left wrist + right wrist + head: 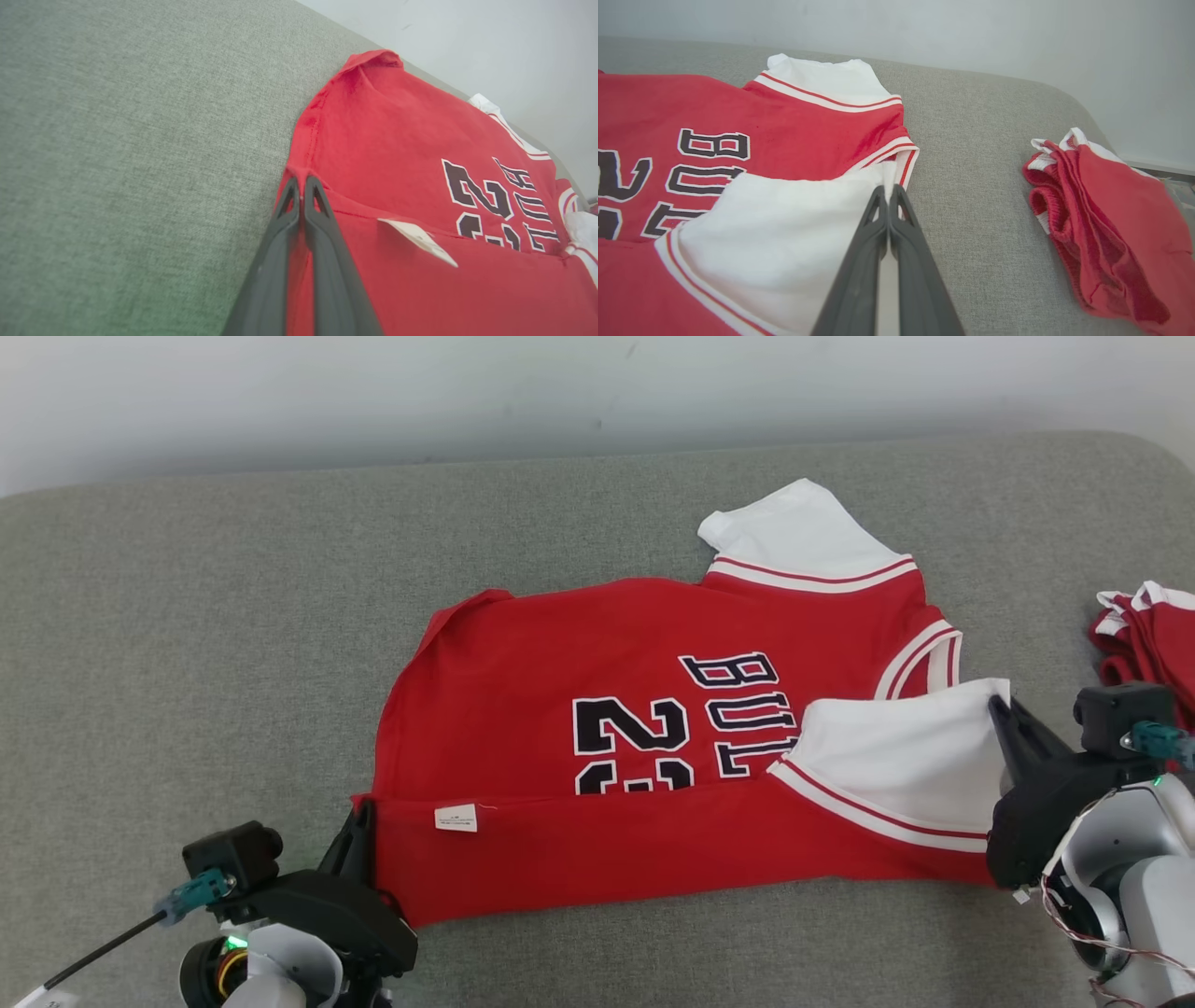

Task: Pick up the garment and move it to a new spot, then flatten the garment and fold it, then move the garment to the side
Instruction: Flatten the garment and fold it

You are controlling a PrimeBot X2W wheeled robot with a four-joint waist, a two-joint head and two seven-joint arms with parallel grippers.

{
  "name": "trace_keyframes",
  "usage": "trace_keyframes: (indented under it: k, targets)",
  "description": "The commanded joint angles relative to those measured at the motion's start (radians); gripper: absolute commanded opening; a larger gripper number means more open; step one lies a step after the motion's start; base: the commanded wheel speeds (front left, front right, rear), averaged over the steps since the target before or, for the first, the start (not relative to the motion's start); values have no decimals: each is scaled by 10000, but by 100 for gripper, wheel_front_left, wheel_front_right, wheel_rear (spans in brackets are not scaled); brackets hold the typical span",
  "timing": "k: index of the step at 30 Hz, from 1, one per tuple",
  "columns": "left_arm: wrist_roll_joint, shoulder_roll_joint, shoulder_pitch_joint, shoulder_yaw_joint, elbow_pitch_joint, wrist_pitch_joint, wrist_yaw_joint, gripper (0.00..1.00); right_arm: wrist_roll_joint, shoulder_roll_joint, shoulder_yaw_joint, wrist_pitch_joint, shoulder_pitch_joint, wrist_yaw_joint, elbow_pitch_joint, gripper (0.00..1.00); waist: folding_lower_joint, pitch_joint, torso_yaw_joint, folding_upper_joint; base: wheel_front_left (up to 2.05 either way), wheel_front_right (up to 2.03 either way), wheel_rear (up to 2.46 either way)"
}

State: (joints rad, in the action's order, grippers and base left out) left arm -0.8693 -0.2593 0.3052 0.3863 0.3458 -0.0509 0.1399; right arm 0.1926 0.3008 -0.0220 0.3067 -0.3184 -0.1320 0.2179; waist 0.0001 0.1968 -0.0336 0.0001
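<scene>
- The left gripper (359, 826), nearest at the lower left, is clamped on the left corner of the jersey (579, 691), at its turned-over near flap. I judge this keeps the fold even.
- The jersey lies mid-surface, slightly right. Its near strip is folded over the number, and a white label (456, 818) shows.
- The right gripper (1001, 709) is pinched closed on the end of the white sleeve (896, 756), matching the left hold.
- A bunched red garment (1148, 635) sits apart at the far right.
- The grey cushioned surface (187, 616) meets a pale wall (373, 392) behind.
</scene>
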Motion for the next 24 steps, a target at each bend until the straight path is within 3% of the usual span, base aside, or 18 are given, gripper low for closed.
trace_keyframes:
  k: [1,2,3,13,24]
  targets:
    - [123,-22,117,36,66,-59,-55,28,-51,-36,-3,-32,-100,27,113,18,-1,1,6,-1,0,0,0]
    - [174,-19,168,47,136,-157,-57,48,-102,-82,2,-45,-136,27,235,42,-1,-5,9,-1,0,0,0]
    - [232,-19,219,61,194,-242,-50,100,-145,-150,99,-40,-166,27,404,100,-1,-18,12,-1,0,0,0]
    - [647,-50,332,228,667,-1001,-126,100,-455,-400,386,-247,-280,27,1009,100,-1,-541,0,-1,0,0,0]
    - [799,-423,747,355,801,-413,-3,100,-421,-472,443,593,-484,27,884,100,-1,-1180,-96,-1,0,0,0]
